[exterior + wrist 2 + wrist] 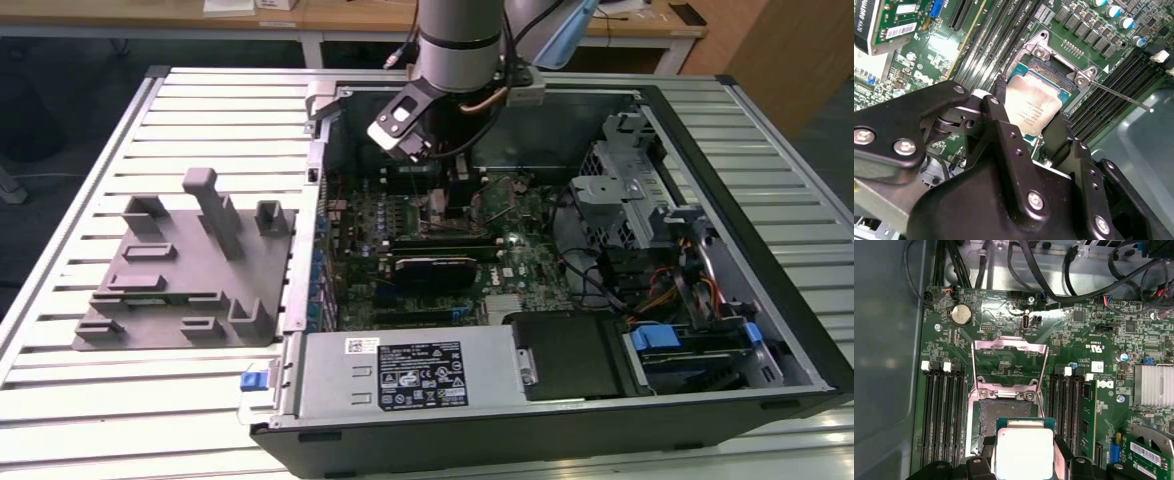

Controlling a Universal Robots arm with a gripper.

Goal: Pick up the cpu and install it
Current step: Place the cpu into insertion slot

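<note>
Black fingers of the end effector are clamped on the cpu, gripping its edges with the silver top up, right over the open socket. Its load plate is flipped up. A grey fixture block sits on the bench, at the exterior view's left of the computer case.

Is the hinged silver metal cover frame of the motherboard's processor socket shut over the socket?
No: the hinged silver metal cover frame stands flipped open, leaving the dark socket bed showing.
</note>
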